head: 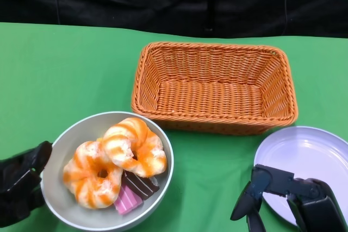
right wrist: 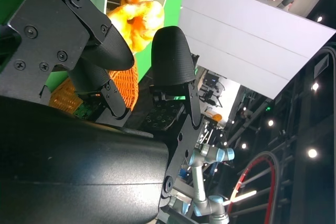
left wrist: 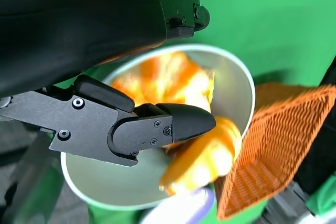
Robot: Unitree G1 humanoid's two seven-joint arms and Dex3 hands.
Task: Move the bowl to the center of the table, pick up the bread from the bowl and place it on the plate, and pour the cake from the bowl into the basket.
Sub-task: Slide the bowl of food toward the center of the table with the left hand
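Observation:
A grey bowl (head: pixel 65 139) stands at the near left of the green table. It holds two orange-and-white twisted bread rings (head: pixel 135 146) and cake pieces, one brown (head: pixel 140 184) and one pink (head: pixel 128 199). My left hand (head: pixel 20 188) is at the bowl's left rim with its fingers apart. In the left wrist view its fingers (left wrist: pixel 178 121) reach across the bowl (left wrist: pixel 231 87) and the bread (left wrist: pixel 205 156), gripping nothing that I can see. My right hand (head: pixel 288 196) hangs over the near left edge of the white plate (head: pixel 310 156), fingers closed and empty.
An empty orange wicker basket (head: pixel 212 47) sits at the middle right, beyond the bowl and the plate. Green cloth lies between the bowl and the plate. A black backdrop runs along the table's far edge.

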